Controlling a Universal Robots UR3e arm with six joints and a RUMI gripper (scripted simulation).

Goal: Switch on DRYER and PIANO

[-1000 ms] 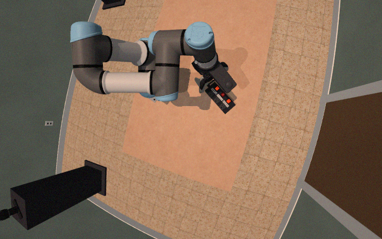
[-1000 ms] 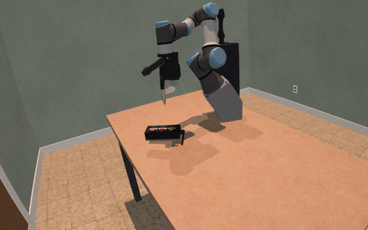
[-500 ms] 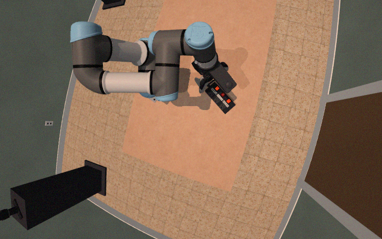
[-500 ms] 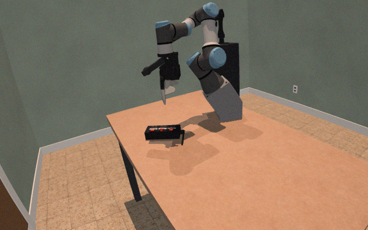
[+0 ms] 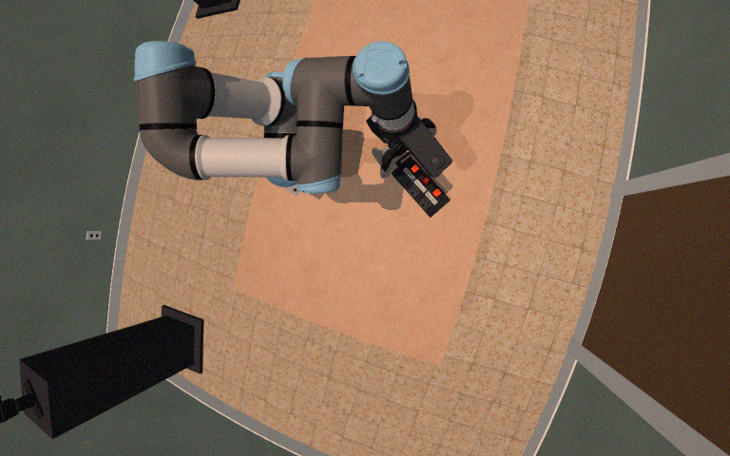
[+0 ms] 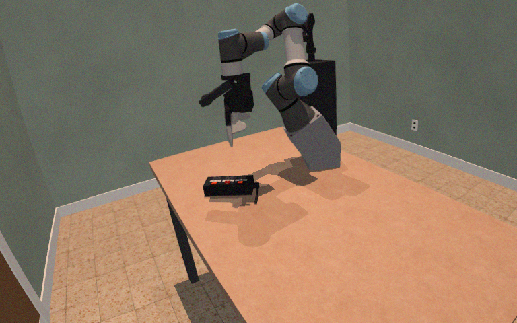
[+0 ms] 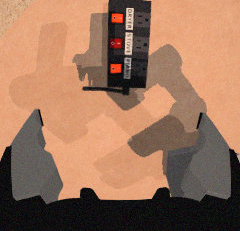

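The black power strip [image 7: 128,42] lies face up on the orange table, near its edge; it also shows in the top view [image 5: 422,186] and the exterior view [image 6: 229,185]. It has three red switches in a row, labelled DRYER [image 7: 117,17], STOVE [image 7: 116,42] and PIANO [image 7: 116,68]. The DRYER and PIANO switches look bright orange-red, and the STOVE switch looks darker red. A short black cord stub [image 7: 104,89] sticks out at the PIANO end. My gripper [image 6: 231,134] is open and empty, high above the table and well clear of the strip.
The arm's grey base [image 6: 317,144] stands on the table behind the strip. The table edge [image 6: 161,188] runs close by the strip's left end. A black box [image 5: 103,370] stands on the floor beside the table.
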